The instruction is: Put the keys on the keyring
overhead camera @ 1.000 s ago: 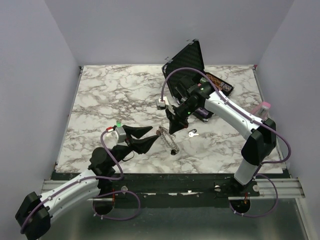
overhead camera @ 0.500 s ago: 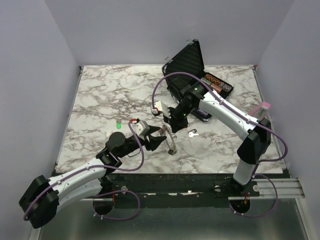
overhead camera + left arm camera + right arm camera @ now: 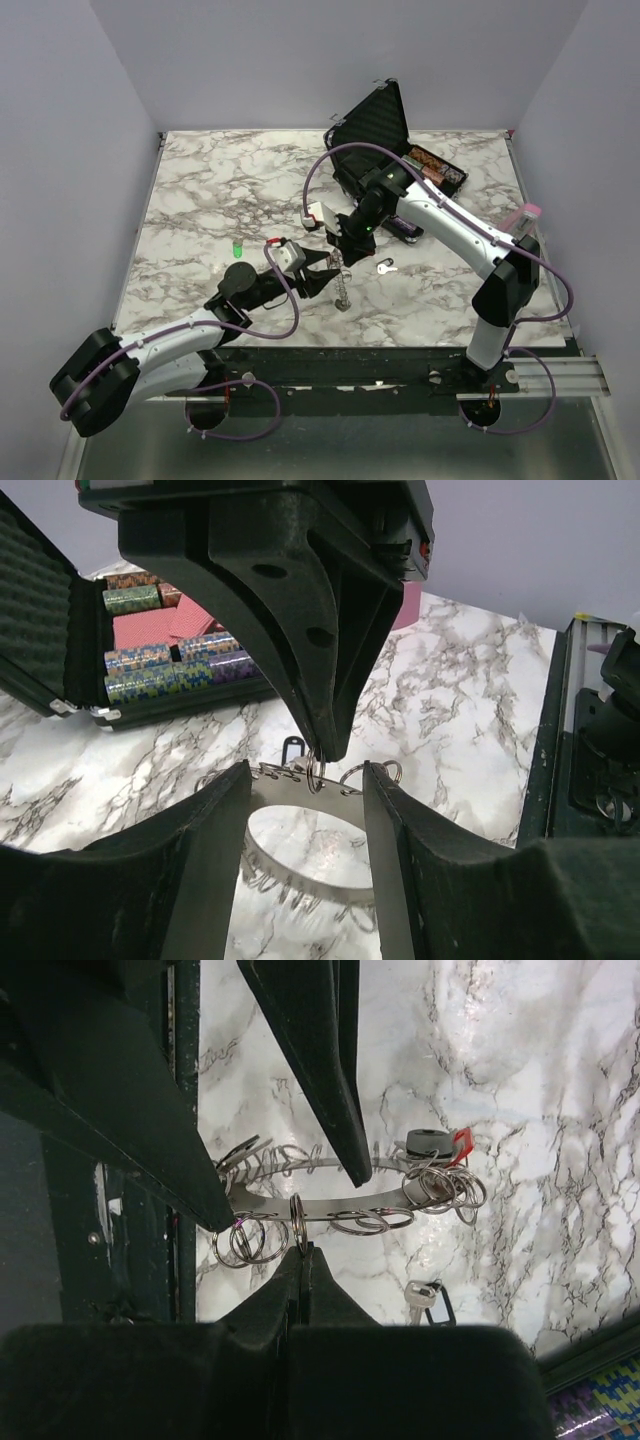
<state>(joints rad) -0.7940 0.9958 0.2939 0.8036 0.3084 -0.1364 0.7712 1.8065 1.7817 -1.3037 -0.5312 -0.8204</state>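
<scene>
- Swinging in from the left over the last second, the left hand (image 3: 323, 274) is now sitting right at the keyring (image 3: 341, 285), while the right hand (image 3: 341, 257) is staying almost where it was.
- That right hand is pinching fully closed on one of the small split rings and is dangling the keyring well above the marble surface (image 3: 200, 190), with the lower end hanging free.
- In the left wrist view, the left hand is standing partly open with its two fingers (image 3: 215, 850) straddling the keyring's upper rings; it is not yet gripping anything.
- A loose silver key (image 3: 385, 266) is lying flat on the surface just right of the keyring, and the open black case (image 3: 380, 125) is standing behind.
- As for handling, the keyring is looking light, thin and hard: a curved metal strip carrying many loose rings that are likely swinging and slipping under smooth pads.
- Taking hold on the flat strip itself, beside the pinched ring, is probably giving the steadiest grip, since a single ring is apt to twist away.
- Lying flat and thin, the key is likely sliding when nudged, so its broader head is the better place to pinch.
</scene>
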